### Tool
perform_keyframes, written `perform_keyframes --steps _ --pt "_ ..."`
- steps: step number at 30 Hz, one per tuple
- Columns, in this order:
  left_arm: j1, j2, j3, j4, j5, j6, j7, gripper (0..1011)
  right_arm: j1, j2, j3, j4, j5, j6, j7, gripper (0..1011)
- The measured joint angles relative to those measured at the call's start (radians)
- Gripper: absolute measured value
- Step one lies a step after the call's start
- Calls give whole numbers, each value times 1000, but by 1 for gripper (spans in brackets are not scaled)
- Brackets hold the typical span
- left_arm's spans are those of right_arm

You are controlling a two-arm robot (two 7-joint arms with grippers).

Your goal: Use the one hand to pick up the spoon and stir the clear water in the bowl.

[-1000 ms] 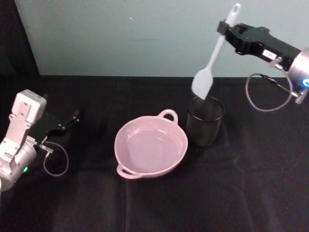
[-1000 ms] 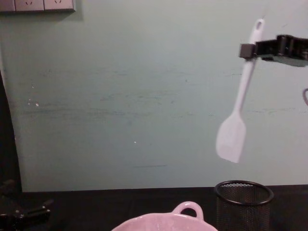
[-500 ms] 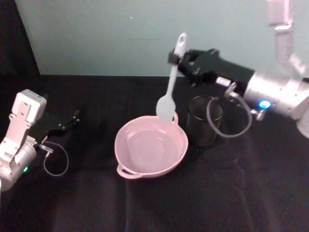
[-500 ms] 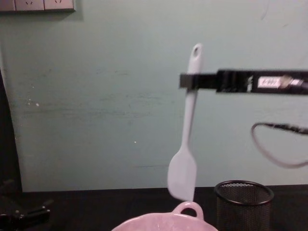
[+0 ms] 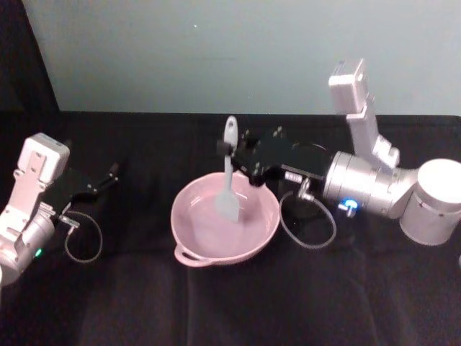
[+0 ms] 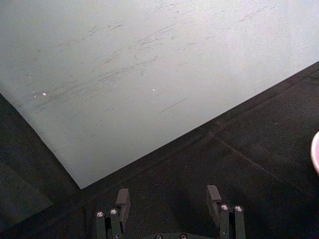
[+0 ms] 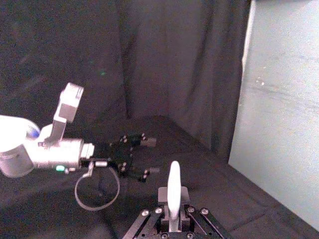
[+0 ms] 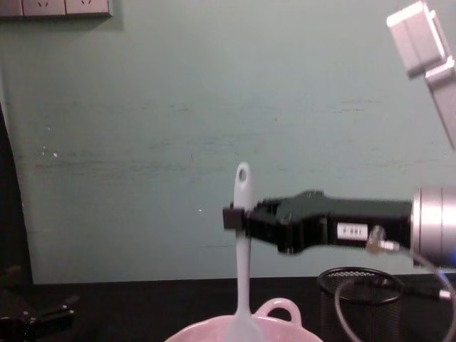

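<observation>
Dropping leftward, clenching the spoon (image 5: 229, 193) in the right tool (image 5: 229, 148), dipping it into the bowl (image 5: 189, 239), not yet stirring, leaving the left tool (image 6: 167, 197) released.

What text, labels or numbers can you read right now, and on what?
White label on the right end effector, holding the spoon in the bowl: print too blurred to read.
Left end effector, parked at the left: no text seen.
Nothing else readable.
</observation>
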Motion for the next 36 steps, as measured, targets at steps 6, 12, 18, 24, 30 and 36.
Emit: perform_keyframes --steps 6,12,18,24,30,36 --pt "0 0 0 0 0 0 0 1011 -15 -7 -16 21 -35 -41 39 113" --pt "0 0 0 0 0 0 0 1011 -30 -13 -26 28 -45 -48 85 113" --pt "0 0 0 0 0 0 0 1011 -40 -28 -27 31 -53 -50 104 113" --pt "0 0 0 0 0 0 0 1011 -35 -70 -23 61 -57 -37 104 113" --pt "0 0 0 0 0 0 0 1011 -26 -120 -13 107 -59 -50 93 113" --pt "0 0 0 0 0 0 0 1011 -12 -179 9 175 -63 -82 69 113"
